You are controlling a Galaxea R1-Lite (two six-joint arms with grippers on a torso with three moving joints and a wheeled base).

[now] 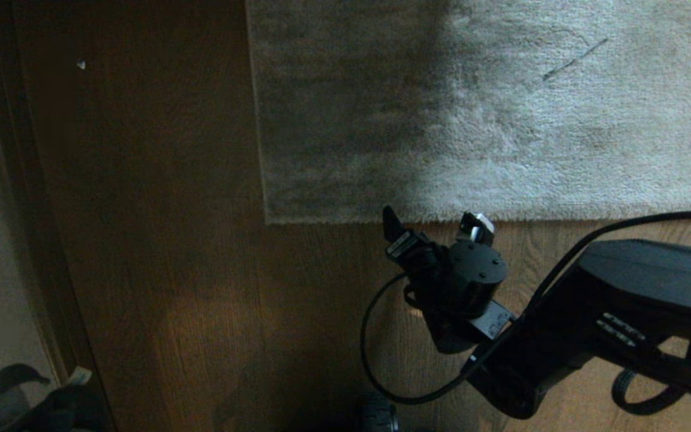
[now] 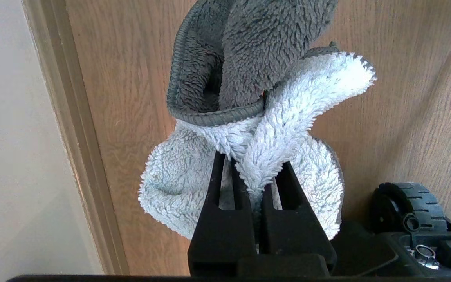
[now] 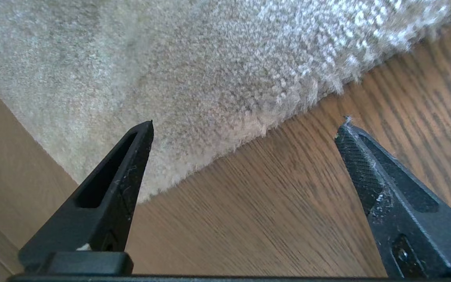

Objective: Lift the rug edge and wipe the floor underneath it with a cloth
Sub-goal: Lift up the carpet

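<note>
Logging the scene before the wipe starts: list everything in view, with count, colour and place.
rug: one, pale grey-beige, lying flat on the floor, its near edge just ahead of the right end effector.
floor: brown wood planks, bare beside and in front of the rug.
cloth: one, white and dark grey, pinched in the left end effector.
baseboard: one, beige, between wall and floor.
wheel: one, black, on the robot's base.
left end effector: shut on the cloth.
right end effector: open, over the rug edge.

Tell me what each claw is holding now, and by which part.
The left claw is shut on the fluffy white and grey cloth, pinching a white fold. The right claw is open near the plush grey-beige rug edge, holding nothing.
</note>
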